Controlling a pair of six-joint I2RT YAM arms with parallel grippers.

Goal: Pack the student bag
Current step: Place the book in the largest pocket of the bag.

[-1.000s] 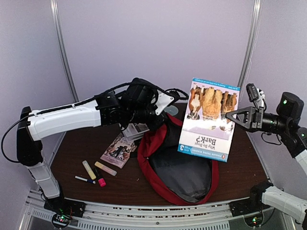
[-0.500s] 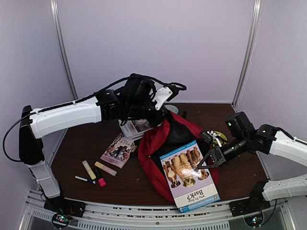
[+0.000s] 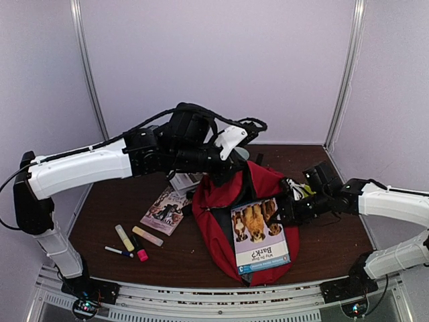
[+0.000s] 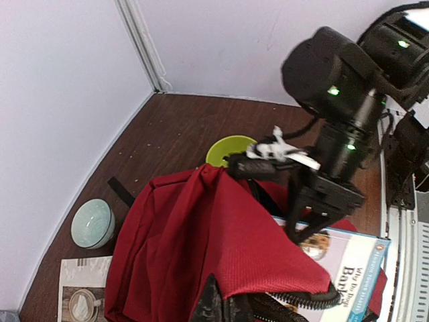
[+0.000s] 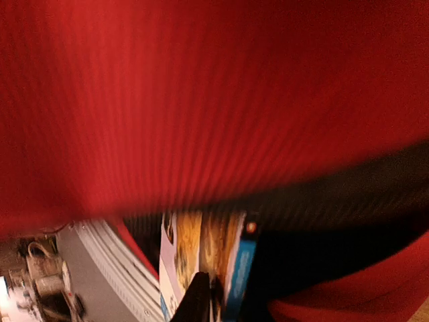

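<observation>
1. Book [image 3: 259,235] had dropped from upright onto the student bag [image 3: 214,228], mid-table [image 3: 335,235]
2. Left gripper [image 4: 221,310] clenched the bag's rim; right gripper [image 3: 287,209] at the book's edge, grip unclear, its view blurred red
3. Bag's near edge lay close to the table front

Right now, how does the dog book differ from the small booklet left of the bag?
The dog book lies on the red bag; the booklet lies on the table. The dog book is clearly larger than the booklet. The dog book's cover is white with a blue band; the booklet's is brownish. The right gripper is at the dog book's edge; nothing touches the booklet. Both lie cover up.
</observation>
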